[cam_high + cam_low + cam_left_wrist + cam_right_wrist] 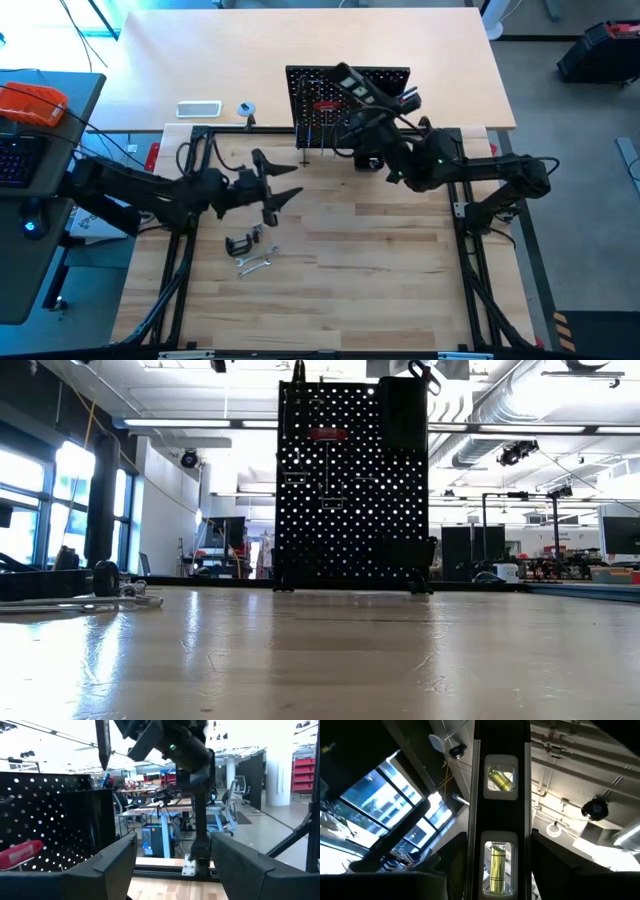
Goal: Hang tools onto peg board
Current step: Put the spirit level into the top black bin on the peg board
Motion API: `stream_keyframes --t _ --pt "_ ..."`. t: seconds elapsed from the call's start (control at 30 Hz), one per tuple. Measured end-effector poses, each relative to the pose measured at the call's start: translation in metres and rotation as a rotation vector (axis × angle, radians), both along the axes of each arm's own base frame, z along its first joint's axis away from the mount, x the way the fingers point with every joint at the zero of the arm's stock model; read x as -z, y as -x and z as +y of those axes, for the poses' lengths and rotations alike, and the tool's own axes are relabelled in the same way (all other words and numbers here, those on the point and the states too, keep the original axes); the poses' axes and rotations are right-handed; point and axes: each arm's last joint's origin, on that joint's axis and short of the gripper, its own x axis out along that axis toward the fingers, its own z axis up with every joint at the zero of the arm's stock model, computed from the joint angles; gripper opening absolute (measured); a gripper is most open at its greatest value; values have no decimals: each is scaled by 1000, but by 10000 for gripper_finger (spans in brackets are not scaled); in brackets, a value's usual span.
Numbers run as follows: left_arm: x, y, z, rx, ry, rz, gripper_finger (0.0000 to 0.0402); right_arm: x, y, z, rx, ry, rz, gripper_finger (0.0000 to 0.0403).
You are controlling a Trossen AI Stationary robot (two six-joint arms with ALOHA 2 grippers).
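The peg board [345, 105] stands upright at the table's far middle; a red-handled screwdriver [327, 433] hangs on it, and a tall black box holder [402, 415] sits at its right. My right gripper [372, 118] is above the board, shut on a black-and-silver bar [352, 85] with yellow vials [500, 779]. My left gripper [285, 183] hovers open and holds nothing, left of the board and above the table. A black C-clamp [240, 243] and a silver wrench [255, 265] lie flat on the table near it. My right gripper pinches the bar between its two fingers [451, 865], one on each long side, beside the nearer vial window [496, 862]. The bar runs on along the fingers and past their tips. It is lifted clear, slanting over the peg board's top edge.
A white flat box [198, 109] and a small round thing [245, 109] lie on the far table behind the frame's left part. The black frame rails [180, 250] run down both sides. Bare wood lies in the table's near middle and right.
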Motion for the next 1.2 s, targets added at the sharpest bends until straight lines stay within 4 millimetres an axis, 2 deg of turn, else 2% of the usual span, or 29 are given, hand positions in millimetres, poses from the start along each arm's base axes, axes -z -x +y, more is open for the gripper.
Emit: stream_keyframes --t 0.27,0.47,0.63,0.77,0.97,1.2 --pt "-1 1 -1 -30 -29 7 243 -8 -3 41 -142 -47 24 170" --pt "-13 8 -2 -38 -64 -85 243 -7 -2 66 -131 -148 46 170" --pt "-24 12 -6 -38 -86 -203 243 11 -11 72 -133 -297 157 170" --pt "-22 9 -6 -72 -72 -210 243 29 -23 74 -124 -386 207 170" --pt "-14 1 -4 -169 -3 -194 243 58 -48 79 -99 -388 262 170" --pt "-13 -3 -2 -251 31 -246 243 83 -67 82 -77 -392 281 170"
